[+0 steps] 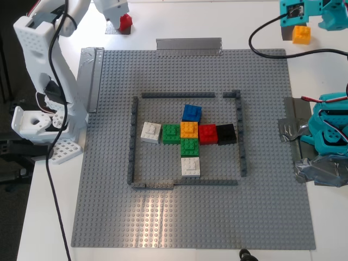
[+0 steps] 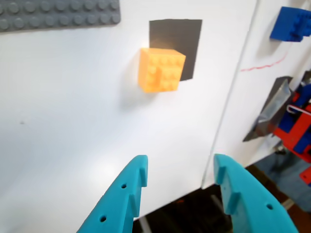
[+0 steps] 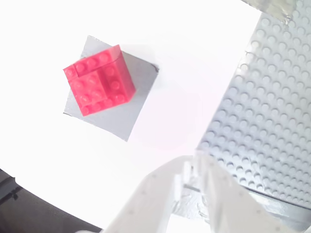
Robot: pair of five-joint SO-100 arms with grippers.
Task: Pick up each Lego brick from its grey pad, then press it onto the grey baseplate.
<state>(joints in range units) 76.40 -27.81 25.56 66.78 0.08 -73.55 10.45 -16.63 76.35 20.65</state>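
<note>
The orange-yellow brick [image 2: 160,69] sits half on its dark-grey pad [image 2: 189,36], ahead of my first gripper [image 2: 180,187], whose teal fingers are open and empty. In the exterior view this gripper [image 1: 302,15] hovers at the top right over that brick [image 1: 301,34]. The red brick [image 3: 99,80] lies on its grey pad [image 3: 121,119]. My second gripper [image 3: 190,187], white, is shut and empty beside it, at the exterior view's top left [image 1: 114,11] by the red brick [image 1: 125,22]. The grey baseplate [image 1: 109,206] fills the middle.
Inside the dark-grey frame [image 1: 133,136] stands a cluster of blue, white, green, orange, red and black bricks [image 1: 188,138]. Silver tape strips [image 1: 188,47] hold the plate's edges. The white arm base [image 1: 38,119] and teal arm base [image 1: 331,136] flank the plate.
</note>
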